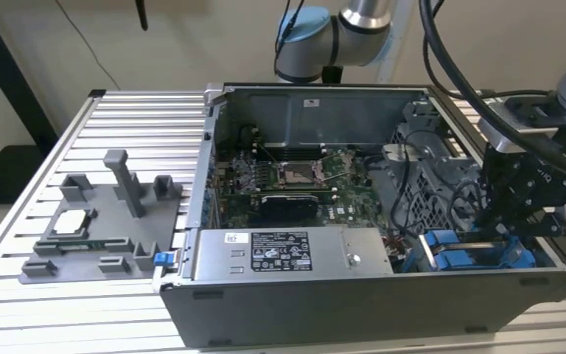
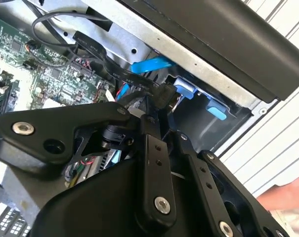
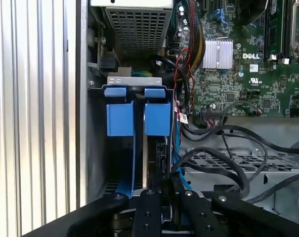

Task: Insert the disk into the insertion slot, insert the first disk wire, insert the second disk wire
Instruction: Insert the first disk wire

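The disk, in its bright blue carrier [image 1: 460, 257], sits in the insertion slot [image 1: 548, 259], the grey bay at the case's front corner on the exterior view's right. Its two blue tabs [image 3: 120, 118] stand side by side at the bay's mouth. My gripper [image 1: 504, 232] hangs right over that bay. In the second wrist view the fingers [image 2: 150, 148] come together on the black plug of a disk wire [image 2: 164, 95], held close to the blue carrier's edge [image 2: 185, 89]. The wire's flat black cable [image 2: 92, 47] runs back towards the motherboard. The first wrist view shows the gripper [image 3: 165, 183] low against the disk's end.
The grey power-supply box [image 1: 283, 254] lies along the case's front wall. Loose black cables [image 3: 223, 148] loop beside the bay, over a perforated metal cage. The motherboard [image 1: 293, 177] fills the case floor. A grey fixture [image 1: 106, 221] stands on the slatted table. A person's hand [image 2: 283, 196] is outside the case.
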{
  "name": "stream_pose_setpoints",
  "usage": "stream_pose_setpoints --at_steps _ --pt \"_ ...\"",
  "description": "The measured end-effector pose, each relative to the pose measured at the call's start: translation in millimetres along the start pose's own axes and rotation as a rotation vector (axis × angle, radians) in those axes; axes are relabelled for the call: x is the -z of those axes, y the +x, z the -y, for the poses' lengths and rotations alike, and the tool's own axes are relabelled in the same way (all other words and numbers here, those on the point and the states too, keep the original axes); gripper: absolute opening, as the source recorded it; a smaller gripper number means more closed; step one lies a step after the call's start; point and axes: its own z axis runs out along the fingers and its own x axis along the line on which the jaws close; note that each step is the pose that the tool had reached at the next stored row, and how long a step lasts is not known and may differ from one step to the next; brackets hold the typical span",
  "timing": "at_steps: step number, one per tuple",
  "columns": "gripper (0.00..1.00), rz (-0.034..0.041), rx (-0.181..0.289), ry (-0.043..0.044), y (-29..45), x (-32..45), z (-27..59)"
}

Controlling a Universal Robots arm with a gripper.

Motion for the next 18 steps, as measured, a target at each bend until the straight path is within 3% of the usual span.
stream_pose_setpoints --at_steps 9,18 --pt "1.00 -0.0011 -0.003 -0.0017 -1.1 25.3 -2.3" --pt "1.00 -0.0010 -0.004 -0.0022 -1.9 45.3 -3.7"
